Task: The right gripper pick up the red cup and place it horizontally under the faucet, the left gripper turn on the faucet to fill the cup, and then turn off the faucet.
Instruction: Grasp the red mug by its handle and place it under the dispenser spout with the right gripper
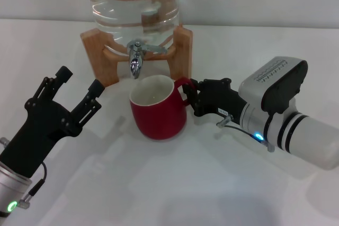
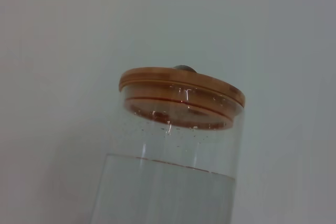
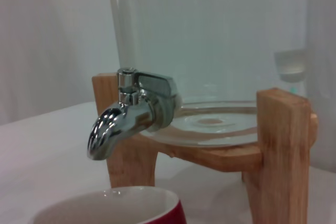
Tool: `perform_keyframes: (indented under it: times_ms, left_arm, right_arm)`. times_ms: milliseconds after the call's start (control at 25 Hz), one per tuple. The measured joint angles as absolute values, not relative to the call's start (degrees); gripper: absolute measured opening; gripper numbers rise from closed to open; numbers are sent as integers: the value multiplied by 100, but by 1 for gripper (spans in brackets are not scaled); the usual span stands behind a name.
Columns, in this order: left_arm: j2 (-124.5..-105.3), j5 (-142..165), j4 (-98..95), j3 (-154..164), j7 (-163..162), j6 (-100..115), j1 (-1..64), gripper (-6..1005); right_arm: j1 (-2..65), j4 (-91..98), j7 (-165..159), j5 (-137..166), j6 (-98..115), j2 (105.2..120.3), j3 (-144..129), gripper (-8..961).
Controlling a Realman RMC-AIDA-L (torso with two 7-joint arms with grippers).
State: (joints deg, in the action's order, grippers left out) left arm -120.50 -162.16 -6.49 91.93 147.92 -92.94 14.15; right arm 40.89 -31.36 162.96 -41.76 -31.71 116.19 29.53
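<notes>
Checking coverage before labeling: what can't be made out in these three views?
- Right gripper grip on the red cup handle: this one can be made out, if faintly; head view, it's shut on the handle.
- Cup's water level: right wrist view cuts the cup at the edge.
- Faucet lever position: small in head view; on or off uncertain.
- Left gripper: absent from left wrist view, which shows only the jug's wooden lid.

1. Left pincer (image 1: pixel 79 86) is spread wide, with the stand's left leg between it and the faucet (image 1: pixel 136 59), so that lane's partly blocked.
2. Red cup (image 1: pixel 158 107) sits right under the spout, blocking any approach from below.
3. Wooden stand (image 1: pixel 183 46) legs box the faucet in on both sides.
4. Right pincer (image 1: pixel 192 98) at the cup's handle fills the right side.
</notes>
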Motion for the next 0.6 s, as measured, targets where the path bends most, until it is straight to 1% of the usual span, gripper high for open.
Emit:
perform_keyframes:
  times_ms: [360, 600]
  left_arm:
    - [-12050, -16216, -650, 9193, 14792, -9272, 1420, 859]
    - [-12050, -16215, -649, 9193, 14792, -9286, 1424, 859]
  right_arm:
    - [4158, -3170, 16127, -4184, -2941, 11619, 2935, 116]
    - [4055, -3190, 16085, -4183, -3097, 11619, 2941, 116]
